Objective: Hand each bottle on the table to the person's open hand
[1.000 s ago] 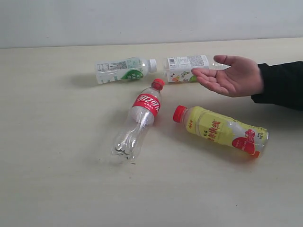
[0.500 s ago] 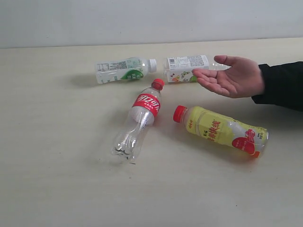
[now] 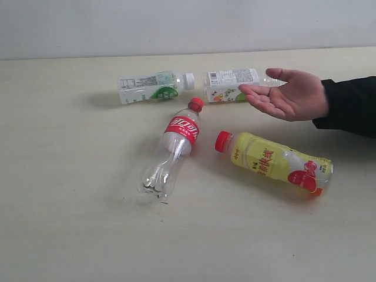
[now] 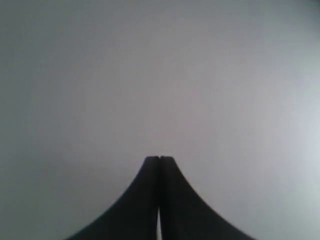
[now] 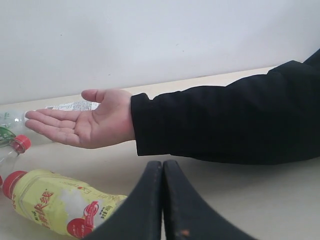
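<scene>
Four bottles lie on their sides on the cream table. The clear cola bottle with red label and cap is in the middle. The yellow juice bottle lies to its right. Two clear white-and-green bottles lie at the back. The person's open hand, black-sleeved, hovers palm up over the back right bottle. My left gripper is shut, facing a blank grey surface. My right gripper is shut near the sleeve, empty. Neither gripper shows in the exterior view.
The black sleeve reaches in from the right edge, above the table. A pale wall runs behind the table's far edge. Bare tabletop stretches across the left and front.
The hand has drifted very slightly; the bottles lie where they were.
</scene>
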